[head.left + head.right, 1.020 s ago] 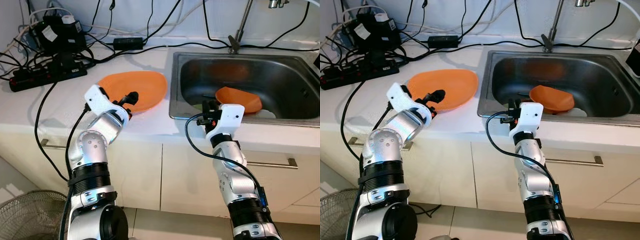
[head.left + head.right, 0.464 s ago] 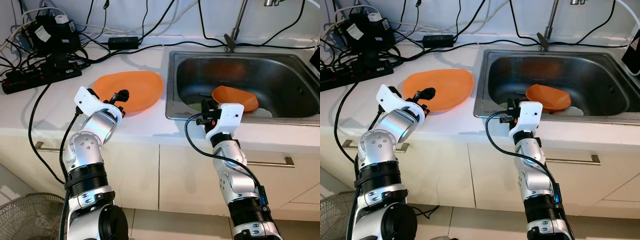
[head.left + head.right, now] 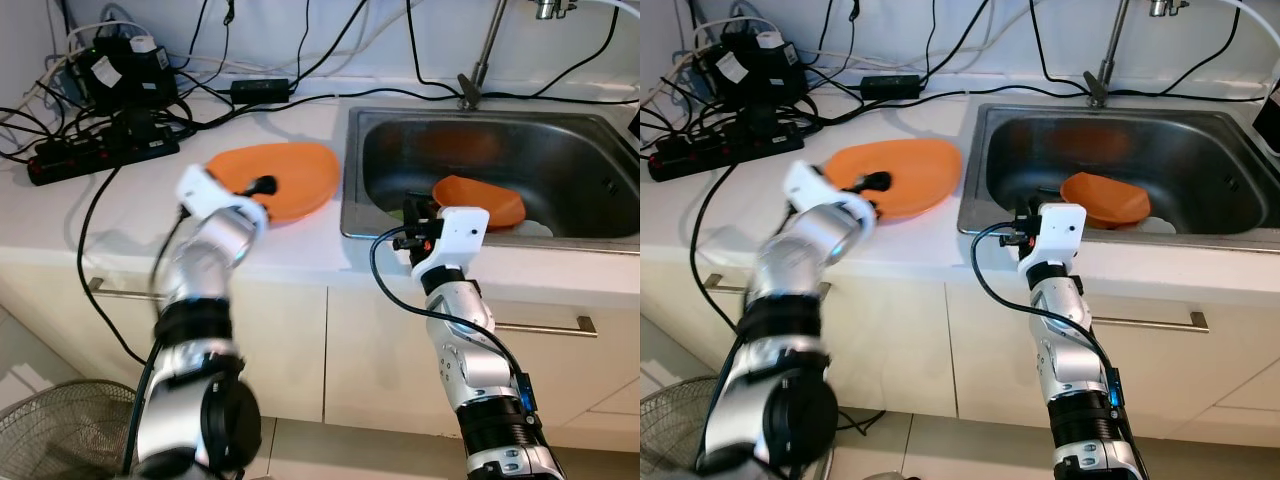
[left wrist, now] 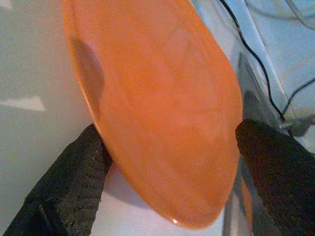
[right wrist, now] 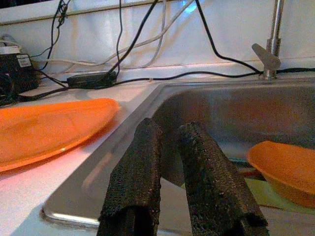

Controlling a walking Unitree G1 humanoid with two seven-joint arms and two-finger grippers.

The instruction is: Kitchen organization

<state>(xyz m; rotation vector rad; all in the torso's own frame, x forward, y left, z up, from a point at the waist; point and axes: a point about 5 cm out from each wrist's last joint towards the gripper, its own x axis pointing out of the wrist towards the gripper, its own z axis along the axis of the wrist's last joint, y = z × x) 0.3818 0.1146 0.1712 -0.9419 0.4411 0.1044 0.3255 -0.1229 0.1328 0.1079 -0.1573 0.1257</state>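
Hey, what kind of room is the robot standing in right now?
Most likely a home kitchen: a stainless steel sink with a tap is set in a white counter over cabinet drawers, and an orange plate lies on the counter.

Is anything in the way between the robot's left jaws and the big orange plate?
Nothing visible is. The left gripper is open, its fingers straddling the near edge of the orange plate on the white counter.
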